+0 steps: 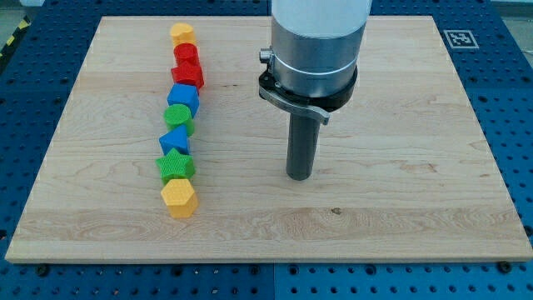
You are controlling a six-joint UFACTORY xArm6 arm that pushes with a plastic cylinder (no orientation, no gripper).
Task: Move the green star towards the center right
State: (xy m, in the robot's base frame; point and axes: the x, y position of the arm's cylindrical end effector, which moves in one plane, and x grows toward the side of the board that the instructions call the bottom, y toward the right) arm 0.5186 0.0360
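Note:
The green star point(175, 165) lies near the bottom of a column of blocks on the view's left side of the wooden board. Above it sit a blue block point(176, 141), a green round block point(179, 117), a blue cube point(183, 97), a red star point(188, 77), a red block point(186, 55) and a yellow block point(182, 34). Below the star is a yellow hexagon point(179, 197). My tip point(300, 176) stands on the board near the middle, well to the right of the green star and touching no block.
The wooden board point(400, 167) lies on a blue perforated table. A black-and-white marker tag point(460, 38) sits off the board's top right corner. The arm's wide grey body point(316, 46) hangs above the board's upper middle.

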